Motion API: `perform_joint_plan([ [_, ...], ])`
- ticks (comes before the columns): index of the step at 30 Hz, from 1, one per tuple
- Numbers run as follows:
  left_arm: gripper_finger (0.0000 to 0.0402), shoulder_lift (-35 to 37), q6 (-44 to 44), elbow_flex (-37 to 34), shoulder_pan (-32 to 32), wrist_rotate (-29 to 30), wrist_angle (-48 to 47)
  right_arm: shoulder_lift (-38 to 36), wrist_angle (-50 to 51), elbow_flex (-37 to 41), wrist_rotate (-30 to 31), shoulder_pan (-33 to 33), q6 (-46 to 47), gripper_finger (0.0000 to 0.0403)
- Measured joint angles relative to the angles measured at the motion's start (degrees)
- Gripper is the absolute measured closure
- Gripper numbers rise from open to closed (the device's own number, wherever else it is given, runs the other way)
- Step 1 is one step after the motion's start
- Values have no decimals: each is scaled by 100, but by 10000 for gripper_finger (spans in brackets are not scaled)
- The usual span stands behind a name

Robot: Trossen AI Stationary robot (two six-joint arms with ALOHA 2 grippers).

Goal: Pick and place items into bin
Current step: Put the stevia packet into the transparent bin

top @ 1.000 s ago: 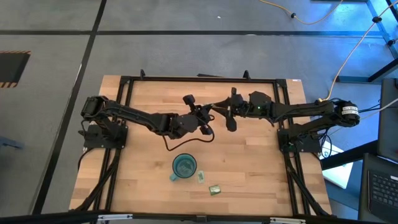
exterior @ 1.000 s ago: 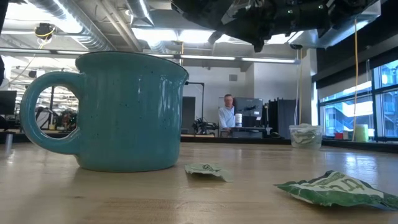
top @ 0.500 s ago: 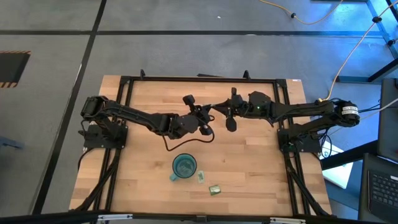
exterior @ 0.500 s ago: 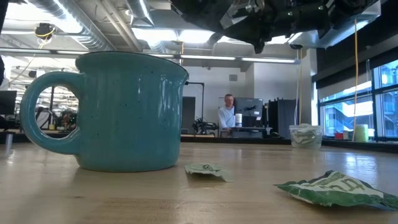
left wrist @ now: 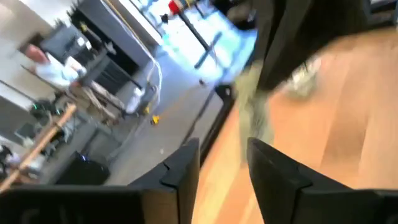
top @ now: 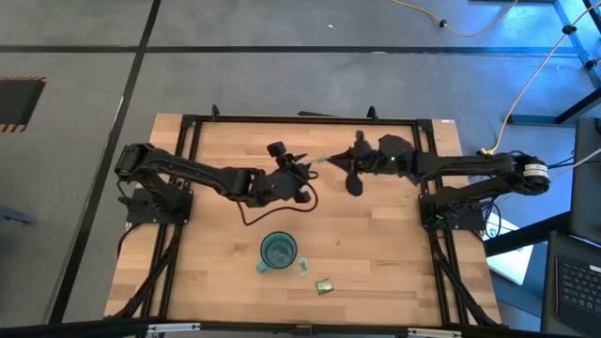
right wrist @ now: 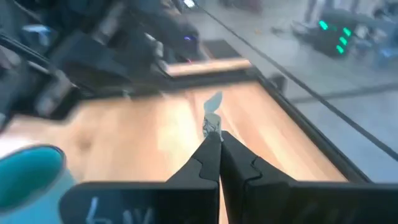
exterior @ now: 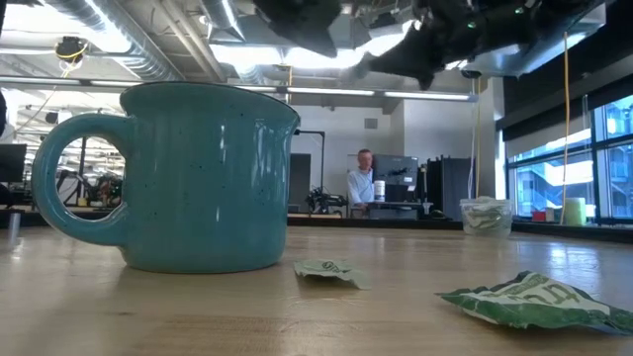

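In the upper middle of the high view I see my right gripper (top: 329, 161) clenched on a pale green packet (right wrist: 212, 116), my left gripper (top: 302, 161) released just beside it, and the bin (exterior: 486, 216) at the low view's right.
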State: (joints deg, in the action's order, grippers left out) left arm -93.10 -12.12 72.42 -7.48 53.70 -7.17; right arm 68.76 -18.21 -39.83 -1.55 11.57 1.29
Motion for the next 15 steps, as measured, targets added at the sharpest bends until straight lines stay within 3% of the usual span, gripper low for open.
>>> perform_joint_plan([
  [3, 267, 234, 696, 0, 54, -378, -952, -506, 1037, -35, 212, 281, 146, 402],
  [6, 268, 412, 1355, 0, 155, -1362, -1776, -1015, 2533, -156, 416, 722, 311, 403],
  [11, 275, 451, 1737, 0, 329, -2924, -2238, -1479, 4399, -223, 454, 1713, 734, 403],
  [15, 281, 422, 1740, 0, 440, -3509, -2246, -1452, 5110, -179, 449, 2448, 744, 403],
])
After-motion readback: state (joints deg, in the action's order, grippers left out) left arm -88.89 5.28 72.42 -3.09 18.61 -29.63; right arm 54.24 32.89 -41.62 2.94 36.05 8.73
